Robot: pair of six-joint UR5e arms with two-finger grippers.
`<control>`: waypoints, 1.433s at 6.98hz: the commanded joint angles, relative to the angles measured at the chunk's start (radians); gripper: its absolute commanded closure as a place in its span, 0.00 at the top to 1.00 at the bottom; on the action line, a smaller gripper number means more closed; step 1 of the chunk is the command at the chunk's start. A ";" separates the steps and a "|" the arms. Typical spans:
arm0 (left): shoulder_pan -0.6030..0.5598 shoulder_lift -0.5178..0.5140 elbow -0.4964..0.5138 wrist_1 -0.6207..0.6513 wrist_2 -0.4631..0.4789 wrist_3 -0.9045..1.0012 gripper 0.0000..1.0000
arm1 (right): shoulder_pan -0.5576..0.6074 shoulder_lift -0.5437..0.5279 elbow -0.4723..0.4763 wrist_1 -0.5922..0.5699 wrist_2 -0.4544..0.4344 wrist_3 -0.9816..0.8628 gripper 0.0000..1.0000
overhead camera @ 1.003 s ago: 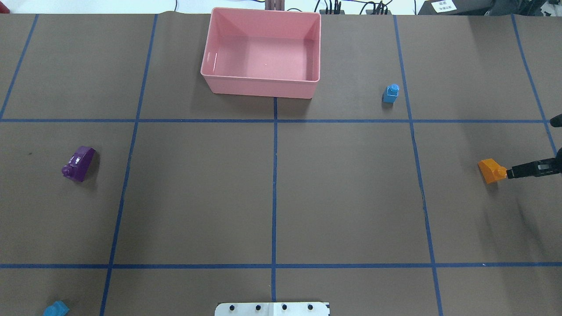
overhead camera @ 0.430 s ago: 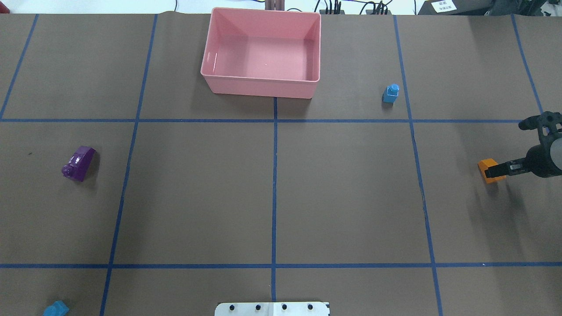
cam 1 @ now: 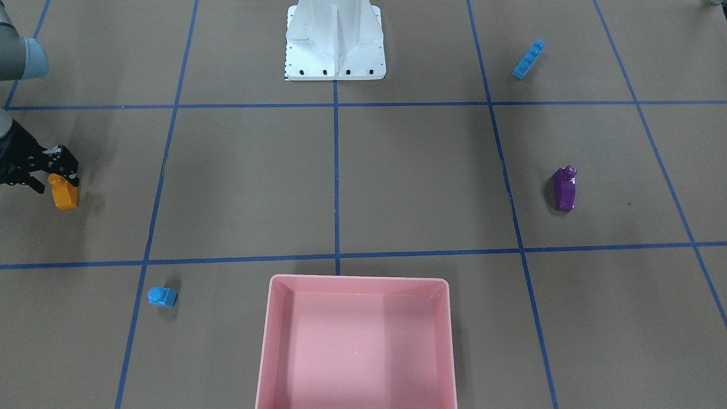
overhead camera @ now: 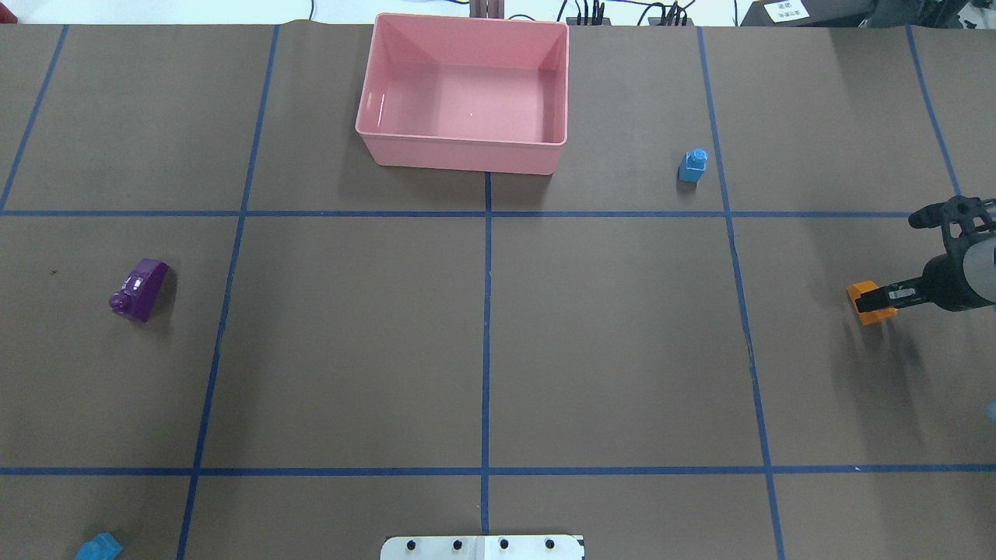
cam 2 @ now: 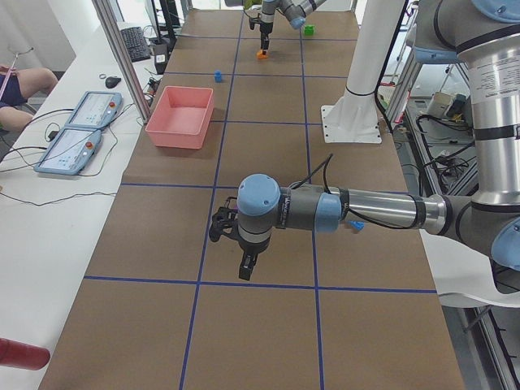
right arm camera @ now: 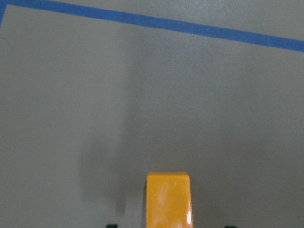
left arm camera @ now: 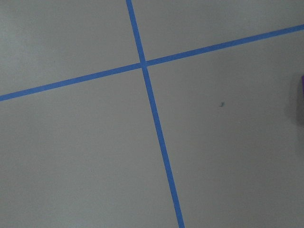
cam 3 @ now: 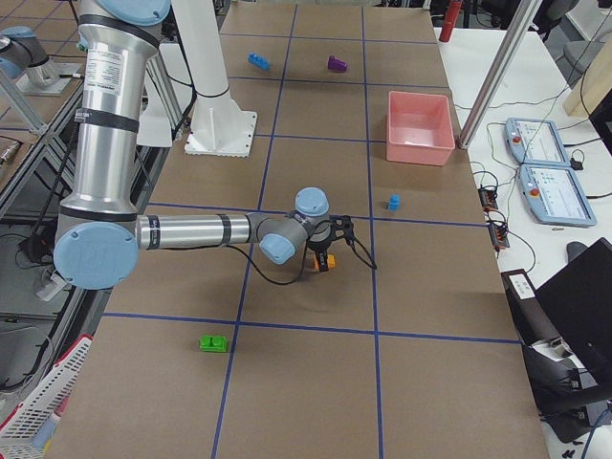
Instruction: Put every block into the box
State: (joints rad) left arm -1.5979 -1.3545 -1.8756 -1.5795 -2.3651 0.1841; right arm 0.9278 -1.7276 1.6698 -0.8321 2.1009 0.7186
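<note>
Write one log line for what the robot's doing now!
step: reaching orange block | right gripper: open, straddling orange block | left gripper: open or shut unclear | box: empty

The orange block [right arm camera: 168, 199] is smooth, shiny plastic with a bright glint on it. The purple block [overhead camera: 140, 289] is glossy too. The pink box [overhead camera: 459, 155] is smooth plastic with a soft shine. The brown surface [overhead camera: 622, 350] looks dull and flat, like paper, with blue tape lines [overhead camera: 486, 311].

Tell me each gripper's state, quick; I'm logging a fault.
Left gripper: cannot be told.
Right gripper: open, fingers astride the orange block.
</note>
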 commanded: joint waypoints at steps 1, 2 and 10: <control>0.000 0.000 0.003 -0.002 0.000 0.000 1.00 | 0.002 -0.006 0.008 -0.002 -0.001 -0.001 0.00; 0.001 0.000 0.003 -0.004 0.000 0.000 1.00 | 0.005 -0.007 0.020 -0.001 0.001 -0.001 0.00; 0.001 0.002 0.001 -0.011 -0.029 0.000 1.00 | 0.042 0.585 0.202 -0.673 0.036 0.165 0.00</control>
State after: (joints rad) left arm -1.5982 -1.3530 -1.8744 -1.5907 -2.3944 0.1845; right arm 0.9741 -1.3177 1.8851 -1.2896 2.1388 0.8752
